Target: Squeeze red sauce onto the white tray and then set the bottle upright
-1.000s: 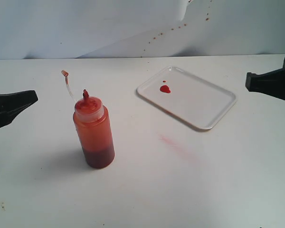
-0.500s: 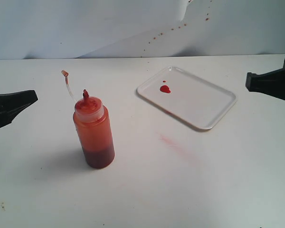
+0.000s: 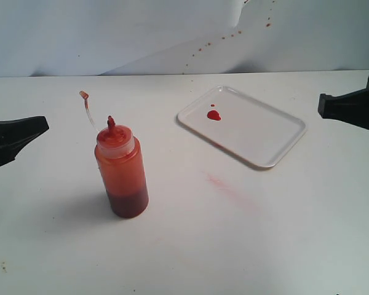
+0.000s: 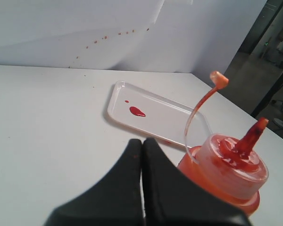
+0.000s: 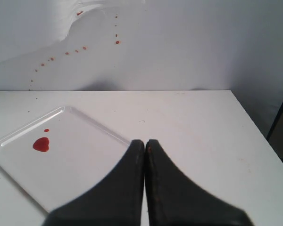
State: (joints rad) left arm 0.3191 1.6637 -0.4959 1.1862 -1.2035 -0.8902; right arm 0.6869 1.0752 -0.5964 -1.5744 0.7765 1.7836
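Observation:
The bottle (image 3: 121,175) stands upright on the table, left of centre, its red nozzle up and its thin tethered tip cap (image 3: 83,94) hanging free above. Dark red sauce fills its lower part. The white tray (image 3: 258,132) lies to the right with a red sauce blob (image 3: 214,115) and a small drop near its far corner. My left gripper (image 3: 43,123) is shut and empty at the left edge, apart from the bottle. My right gripper (image 3: 321,106) is shut and empty at the right edge, beyond the tray. The left wrist view shows the bottle (image 4: 226,167) close beside my left gripper (image 4: 142,141); the right wrist view shows the tray (image 5: 85,155) beyond my right gripper (image 5: 144,141).
A faint pink smear (image 3: 224,184) marks the table between bottle and tray. Red splatter dots (image 3: 224,37) run across the white backdrop behind. The table's far-right edge (image 5: 254,127) shows in the right wrist view.

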